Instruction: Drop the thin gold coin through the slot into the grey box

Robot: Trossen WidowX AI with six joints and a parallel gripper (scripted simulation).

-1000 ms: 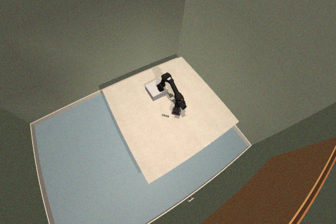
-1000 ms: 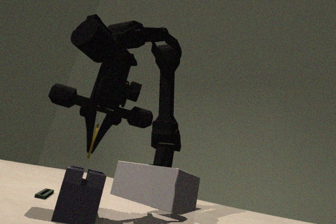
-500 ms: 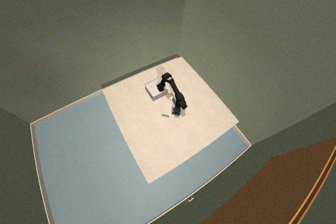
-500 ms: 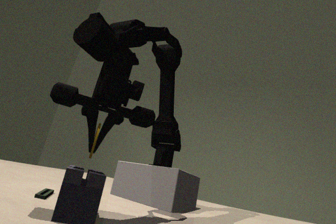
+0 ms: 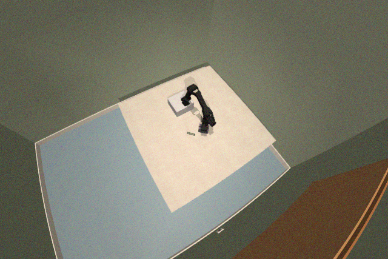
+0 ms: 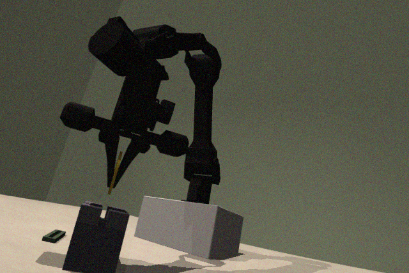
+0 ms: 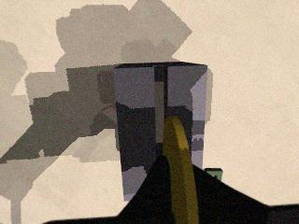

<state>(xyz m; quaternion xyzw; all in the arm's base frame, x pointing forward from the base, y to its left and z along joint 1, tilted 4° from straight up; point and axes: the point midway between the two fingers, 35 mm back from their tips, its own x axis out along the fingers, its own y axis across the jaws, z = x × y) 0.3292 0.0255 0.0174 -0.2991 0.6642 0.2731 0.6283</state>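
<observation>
My gripper (image 6: 112, 187) (image 7: 167, 162) is shut on the gold coin (image 6: 115, 171) (image 7: 181, 163), which stands edge-on between the fingertips and pokes out a little below them. The grey box (image 5: 204, 129) (image 6: 94, 245) (image 7: 136, 89) stands under the gripper, and a visible gap separates the coin from its lid. In the wrist view the slot (image 7: 160, 112) runs nearly in line with the coin, whose far end overlaps the slot's near part and sits slightly right of it. The dark-green holder (image 5: 191, 133) (image 6: 54, 236) (image 7: 214, 174) lies empty beside the box; the wrist view shows only part of it.
A large pale block (image 5: 177, 104) (image 6: 174, 224) under the arm's base stands behind the box. The cream table top (image 5: 200, 168) carries everything. The arm's shadow falls across the box lid and the table in the wrist view.
</observation>
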